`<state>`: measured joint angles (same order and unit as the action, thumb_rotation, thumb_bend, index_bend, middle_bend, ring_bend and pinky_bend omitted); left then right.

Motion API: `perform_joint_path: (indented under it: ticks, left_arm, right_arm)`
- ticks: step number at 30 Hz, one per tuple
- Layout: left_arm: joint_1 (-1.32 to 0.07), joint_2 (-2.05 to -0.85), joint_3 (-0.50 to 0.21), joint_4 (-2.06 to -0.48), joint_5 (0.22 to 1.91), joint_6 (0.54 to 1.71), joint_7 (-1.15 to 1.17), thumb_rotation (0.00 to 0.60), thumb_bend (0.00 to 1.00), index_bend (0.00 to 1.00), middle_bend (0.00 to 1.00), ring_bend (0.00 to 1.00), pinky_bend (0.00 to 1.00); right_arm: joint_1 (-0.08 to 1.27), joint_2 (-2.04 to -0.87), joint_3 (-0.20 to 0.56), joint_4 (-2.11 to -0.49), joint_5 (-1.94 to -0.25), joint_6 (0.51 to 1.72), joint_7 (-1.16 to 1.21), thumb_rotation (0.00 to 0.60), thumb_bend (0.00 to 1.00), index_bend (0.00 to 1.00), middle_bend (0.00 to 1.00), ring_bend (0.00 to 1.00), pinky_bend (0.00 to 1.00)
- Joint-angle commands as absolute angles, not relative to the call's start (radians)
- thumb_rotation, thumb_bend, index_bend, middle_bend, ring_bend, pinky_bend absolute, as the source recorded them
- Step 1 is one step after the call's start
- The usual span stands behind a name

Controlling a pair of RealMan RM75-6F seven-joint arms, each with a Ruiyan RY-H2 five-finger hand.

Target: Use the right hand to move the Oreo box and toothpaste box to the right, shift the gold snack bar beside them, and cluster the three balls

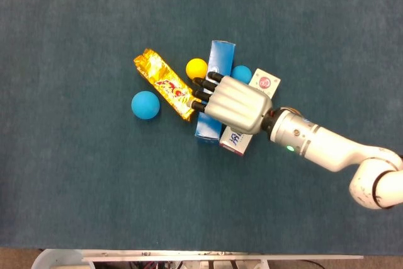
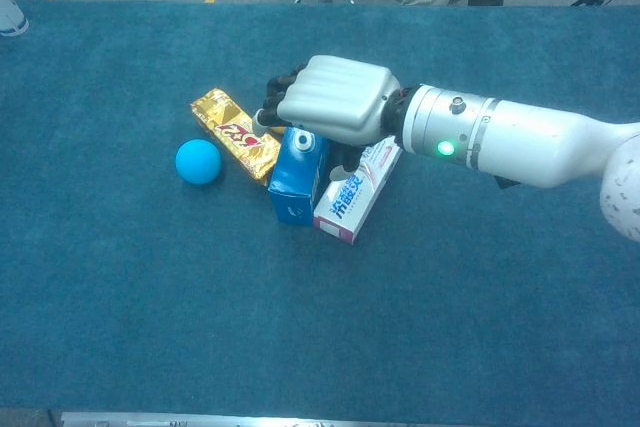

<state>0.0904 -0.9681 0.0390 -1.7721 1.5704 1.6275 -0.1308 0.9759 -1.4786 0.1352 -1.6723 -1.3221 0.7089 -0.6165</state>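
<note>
**Inspector:** Position of the right hand?

**Operator:** I see it palm-down over the Oreo box and toothpaste box, which lie side by side, touching. Its dark fingertips reach past the Oreo box's left edge, close to the gold snack bar. Whether it grips either box, I cannot tell.

**Inspector:** Balls?

**Operator:** I count 3: yellow ball left of the Oreo box, small blue ball between the boxes' far ends, larger blue ball left of the bar.
</note>
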Motion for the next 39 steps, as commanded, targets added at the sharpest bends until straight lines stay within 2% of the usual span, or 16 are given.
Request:
perform_joint_path:
  ticks: [1,18,24,29,33,39]
  left_arm:
    - [0.091,-0.970,0.039,-1.768,1.569,1.626,-0.135,0.600,0.21,0.22,0.20,0.09,0.10]
    - [0.099,-0.974,0.039,-1.746,1.562,1.625,-0.161,0.600,0.21,0.22,0.20,0.09,0.10]
    - [0.105,-0.975,0.040,-1.735,1.561,1.629,-0.177,0.600,0.21,0.22,0.20,0.09,0.10]
    - [0.110,-0.977,0.042,-1.724,1.560,1.631,-0.193,0.600,0.21,0.22,0.20,0.09,0.10]
    - [0.113,-0.976,0.044,-1.715,1.560,1.632,-0.207,0.600,0.21,0.22,0.20,0.09,0.10]
    - [0.114,-0.976,0.043,-1.708,1.558,1.629,-0.217,0.600,0.21,0.22,0.20,0.09,0.10]
  right_arm:
    - [0.991,-1.499,0.132,-1.656,-1.298,0.705,-0.636,0.600,0.00,0.23,0.28,0.14,0.24]
    - [1.057,-1.593,0.101,-1.568,-1.149,0.708,-0.746,0.600,0.00,0.24,0.30,0.14,0.24]
    - [1.062,-1.636,0.099,-1.531,-1.117,0.757,-0.774,0.600,0.00,0.41,0.41,0.26,0.26]
    - [1.061,-1.672,0.098,-1.484,-1.117,0.795,-0.782,0.600,0.00,0.57,0.50,0.38,0.35]
    - [1.054,-1.690,0.102,-1.453,-1.138,0.825,-0.761,0.600,0.00,0.63,0.53,0.42,0.42]
    - [1.045,-1.677,0.111,-1.453,-1.172,0.843,-0.705,0.600,0.00,0.67,0.57,0.47,0.50]
